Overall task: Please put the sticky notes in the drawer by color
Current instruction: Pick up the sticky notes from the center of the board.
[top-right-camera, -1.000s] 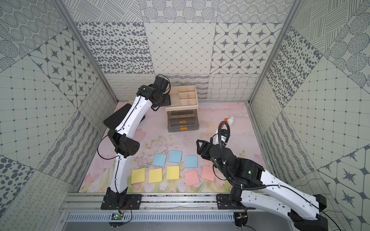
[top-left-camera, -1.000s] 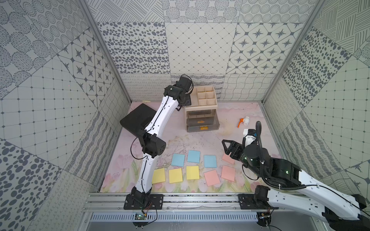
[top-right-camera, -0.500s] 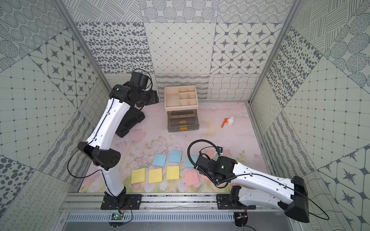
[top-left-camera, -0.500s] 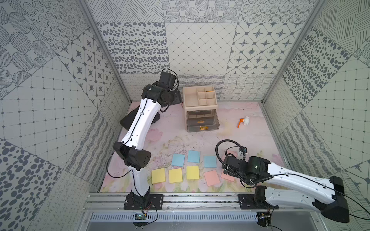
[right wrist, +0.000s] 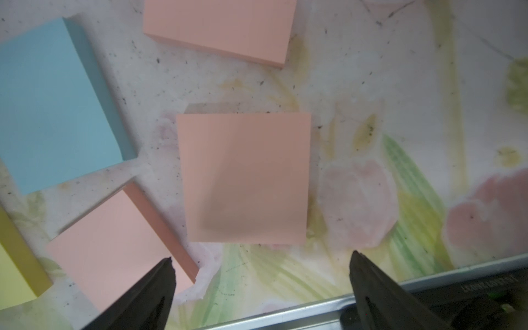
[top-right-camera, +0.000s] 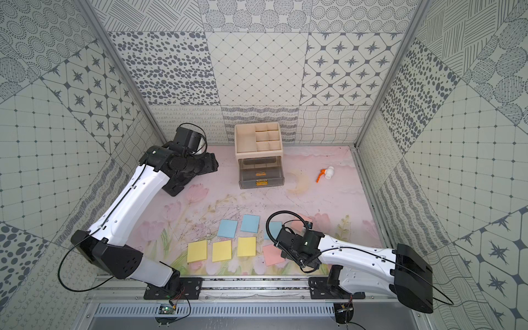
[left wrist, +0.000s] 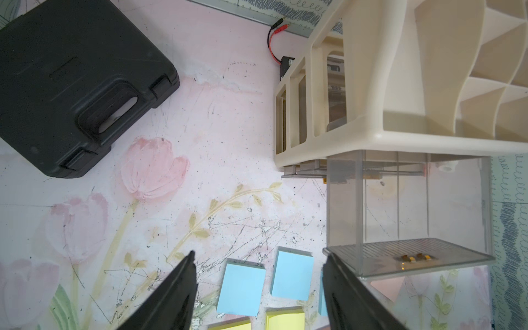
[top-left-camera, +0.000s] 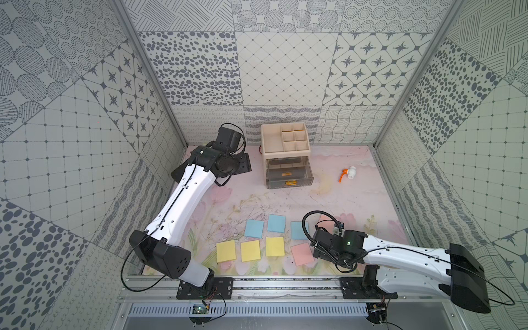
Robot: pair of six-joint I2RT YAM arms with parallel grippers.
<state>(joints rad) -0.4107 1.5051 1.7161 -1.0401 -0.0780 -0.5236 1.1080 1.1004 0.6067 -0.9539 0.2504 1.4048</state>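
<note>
Jaws spread, right gripper [right wrist: 261, 255] hovers over pink pad [right wrist: 245, 177]

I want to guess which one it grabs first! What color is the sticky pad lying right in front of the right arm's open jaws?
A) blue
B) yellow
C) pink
C: in the right wrist view a salmon pink pad lies flat straight ahead of the right arm's jaws, which stand wide open and hold nothing.
</note>
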